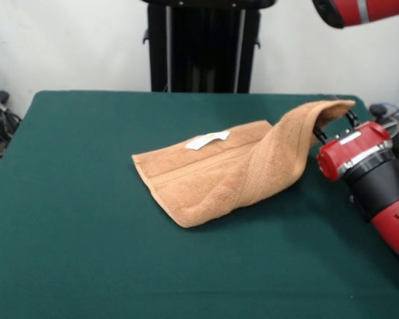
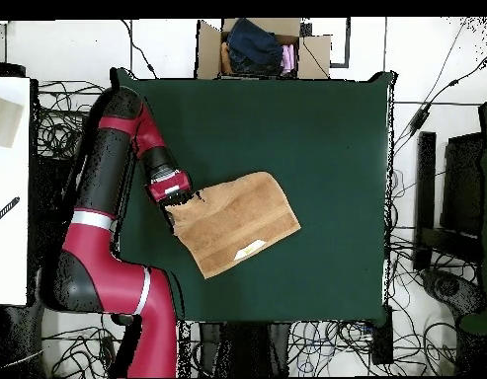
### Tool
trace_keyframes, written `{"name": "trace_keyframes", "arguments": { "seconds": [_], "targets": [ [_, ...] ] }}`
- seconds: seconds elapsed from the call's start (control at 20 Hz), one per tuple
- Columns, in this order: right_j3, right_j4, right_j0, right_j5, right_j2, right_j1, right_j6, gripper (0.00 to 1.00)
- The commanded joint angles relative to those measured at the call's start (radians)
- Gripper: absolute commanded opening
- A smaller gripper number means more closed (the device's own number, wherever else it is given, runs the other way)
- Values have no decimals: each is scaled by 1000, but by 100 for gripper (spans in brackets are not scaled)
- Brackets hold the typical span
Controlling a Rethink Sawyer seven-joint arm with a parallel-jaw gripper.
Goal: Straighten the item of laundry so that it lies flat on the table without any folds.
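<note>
Gripper: open under one end of the towel, lifting it off the green worktop. Towel: remainder lying near the worktop's middle, a fold running up toward the gripper, white label showing on top. Cardboard box: sitting beyond the worktop's edge.

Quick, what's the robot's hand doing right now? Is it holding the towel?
End effector: open under one end of the towel, lifting it off the table.
</note>
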Motion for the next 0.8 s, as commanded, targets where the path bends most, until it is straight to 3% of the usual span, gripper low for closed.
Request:
{"name": "trace_keyframes", "arguments": {
  "seconds": [0.05, 0.2, 0.3, 0.45, 0.6, 0.7, 0.75, 0.8],
  "targets": [
    [-14, 91, 1, -13, -21, 30, 250, 100],
    [-19, 61, 1, -41, 22, 21, 170, 100],
    [37, 37, 26, -272, 107, 42, 138, 100],
    [235, -26, 140, -846, 330, 121, 177, 100],
    [396, -189, 307, -1498, 633, 144, 88, 100],
    [414, -295, 395, -1828, 1136, 39, -378, 100],
    [112, -460, 262, -1696, 1321, 14, -751, 100],
    [347, -458, 382, -1811, 1438, -42, -842, 100]
  ]
}}
